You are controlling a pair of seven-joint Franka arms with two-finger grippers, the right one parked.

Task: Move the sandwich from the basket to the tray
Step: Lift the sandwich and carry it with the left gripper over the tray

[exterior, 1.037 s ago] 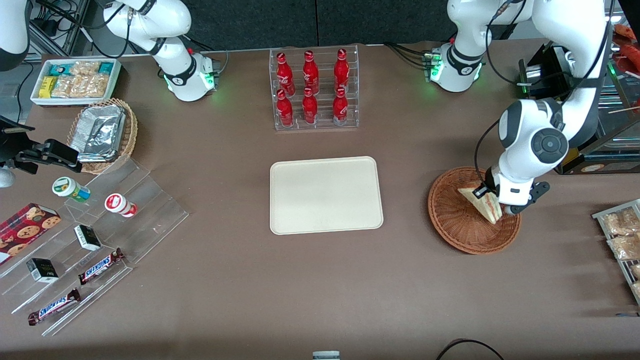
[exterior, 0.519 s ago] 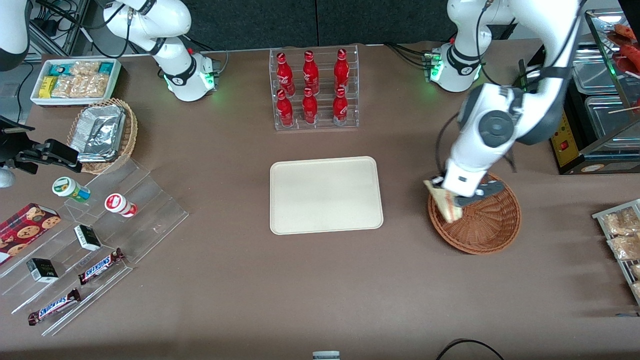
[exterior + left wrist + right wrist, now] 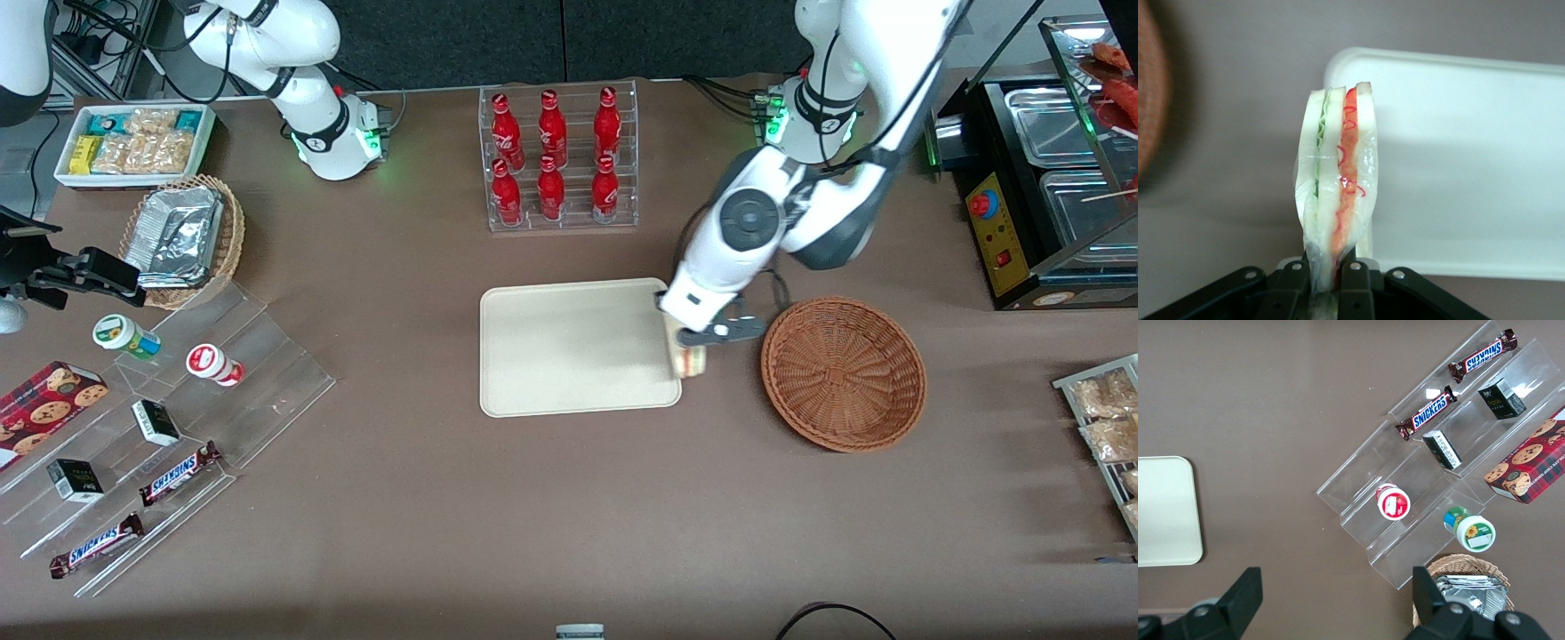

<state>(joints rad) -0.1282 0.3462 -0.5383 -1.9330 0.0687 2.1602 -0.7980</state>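
The sandwich [image 3: 688, 360] [image 3: 1338, 180], a wrapped wedge of white bread with orange and green filling, hangs in the air over the tray's edge nearest the basket. My left gripper [image 3: 702, 336] [image 3: 1328, 277] is shut on its narrow end. The cream tray [image 3: 569, 347] [image 3: 1458, 147] lies flat in the middle of the table with nothing on it. The reddish-brown wicker basket [image 3: 843, 373] sits beside the tray toward the working arm's end and holds nothing.
A clear rack of red bottles [image 3: 558, 160] stands farther from the front camera than the tray. Clear steps with snack bars and cups [image 3: 160, 427], a tan basket of foil containers [image 3: 182, 238] and a white snack bin [image 3: 133, 142] lie toward the parked arm's end.
My left gripper has lifted the sandwich out of the basket and carried it sideways to the tray's near edge. The basket is left with nothing in it.
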